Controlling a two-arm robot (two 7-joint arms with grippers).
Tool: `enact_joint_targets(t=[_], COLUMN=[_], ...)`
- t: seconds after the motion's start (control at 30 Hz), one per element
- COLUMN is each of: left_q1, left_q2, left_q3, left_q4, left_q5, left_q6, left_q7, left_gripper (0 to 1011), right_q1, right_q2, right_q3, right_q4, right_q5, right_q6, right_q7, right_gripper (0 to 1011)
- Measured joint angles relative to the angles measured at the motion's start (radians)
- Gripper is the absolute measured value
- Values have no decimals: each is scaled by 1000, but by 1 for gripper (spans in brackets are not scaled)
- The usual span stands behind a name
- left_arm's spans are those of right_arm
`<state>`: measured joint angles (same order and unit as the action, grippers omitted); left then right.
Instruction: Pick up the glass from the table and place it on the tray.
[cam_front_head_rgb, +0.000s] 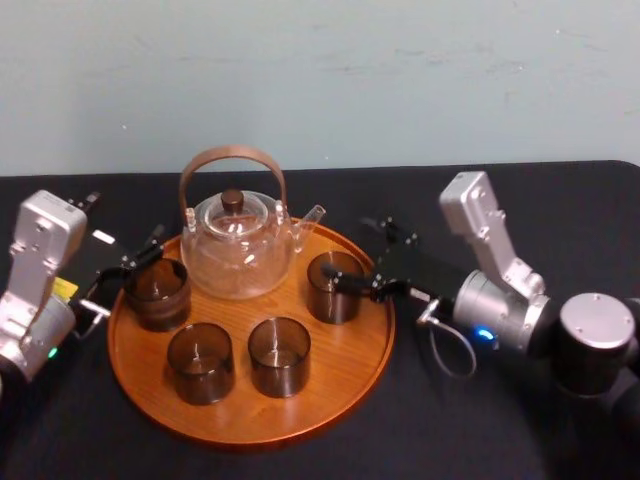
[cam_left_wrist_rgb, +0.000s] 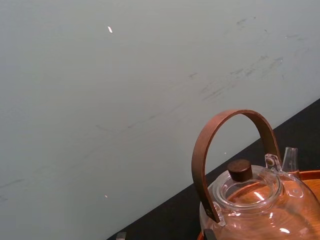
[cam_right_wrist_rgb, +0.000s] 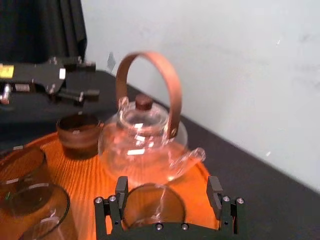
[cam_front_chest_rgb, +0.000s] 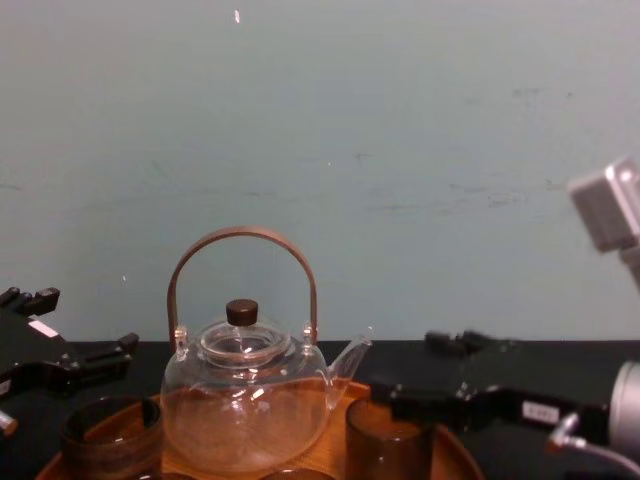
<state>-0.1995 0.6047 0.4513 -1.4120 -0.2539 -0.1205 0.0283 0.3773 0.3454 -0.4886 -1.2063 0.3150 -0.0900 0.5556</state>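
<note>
The teapot (cam_front_head_rgb: 238, 245) stands at the back of the tray (cam_front_head_rgb: 330, 375). Before it: left glass (cam_front_head_rgb: 157, 293), two front glasses (cam_front_head_rgb: 201, 362), and right glass (cam_front_head_rgb: 334, 287) between my right gripper (cam_right_wrist_rgb: 168, 184), fingers spread.

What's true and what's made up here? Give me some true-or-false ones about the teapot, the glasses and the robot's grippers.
1. The glass teapot stands on the tray. True.
2. The teapot lies tipped on its side. False: it is upright, with its lid on and its handle arching over the top.
3. The right gripper is open at the glass on the tray's right side. True.
4. The left gripper grips the teapot's handle. False: it is open at the tray's left edge, beside the back left glass, away from the handle.
5. One glass stands on the black table, off the tray. False: all four dark glasses in the head view stand on the tray.
</note>
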Motion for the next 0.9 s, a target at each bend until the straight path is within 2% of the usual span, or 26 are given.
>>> enact_joint_targets(t=[0.3,0.4,0.53,0.57,0.73,0.9], left_q1=[0,0,0,0,0,0], left_q2=[0,0,0,0,0,0], left_q3=[0,0,0,0,0,0], left_q4=[0,0,0,0,0,0], left_q5=[0,0,0,0,0,0], left_q6=[0,0,0,0,0,0], left_q7=[0,0,0,0,0,0], left_gripper=[1001,1001,1001,1001,1002,1001], right_q1=[-63,-81,-139,-139,-194,-228], right_q2=[55,68,94,94,109,109], right_q3=[61,78,139,139,194,230], right_q4=[-160,-191,-247,-247,-271,-270], right_q5=[-10,-19,-23,-23,-29,-32], right_q6=[-25,-25,-24,-24,-15,-8], right_q7=[-57,-80,-130,-130,-180,-210], right_gripper=[1002,1003,1002,1002,1003,1002])
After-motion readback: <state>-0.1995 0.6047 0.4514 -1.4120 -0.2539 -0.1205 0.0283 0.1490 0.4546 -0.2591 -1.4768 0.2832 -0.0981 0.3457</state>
